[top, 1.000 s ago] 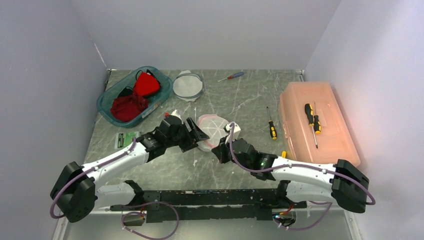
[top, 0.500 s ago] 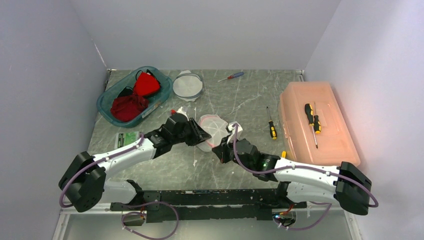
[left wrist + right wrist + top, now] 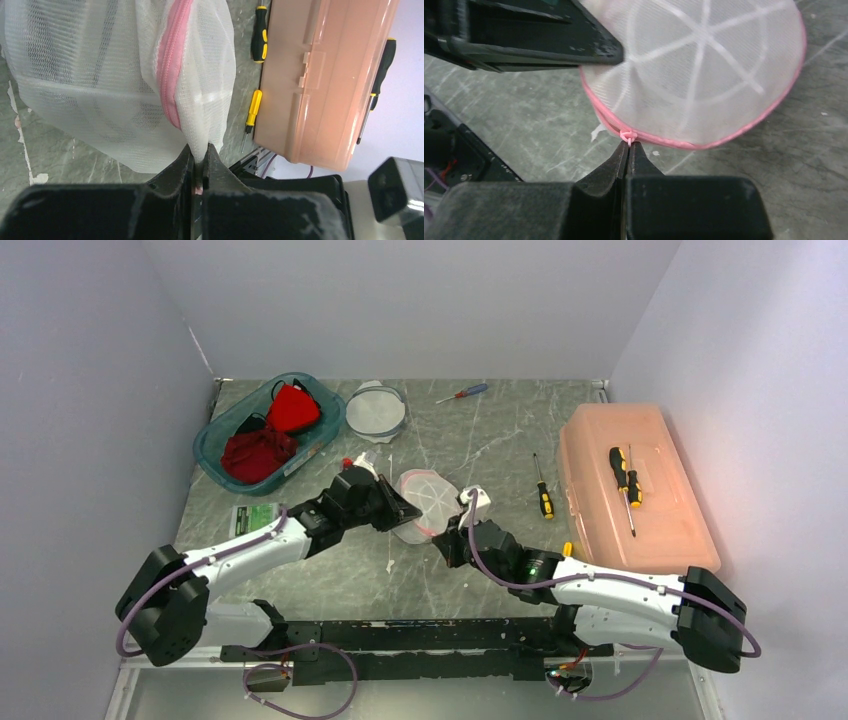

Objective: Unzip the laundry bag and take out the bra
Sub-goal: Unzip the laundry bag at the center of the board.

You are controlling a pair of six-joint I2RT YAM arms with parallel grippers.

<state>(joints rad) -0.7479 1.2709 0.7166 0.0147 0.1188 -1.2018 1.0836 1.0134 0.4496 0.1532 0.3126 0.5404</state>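
At mid-counter (image 3: 490,435), between the two arms: bag (image 3: 428,496) braced, zip ready to run.
The left jaws are clamped on a fold of mesh just beside the zip (image 3: 170,70). The right jaws are pressed together on the small pink pull (image 3: 628,135) at the bag's near rim. To do it well, I judge the left should hold firm as an anchor while the right draws the pull along the rim's curve, low and in line with the teeth, so the mesh neither bunches nor snags. The bag is a round, domed white mesh pouch with stitched ribs and pink edging; no bra can be made out through it.
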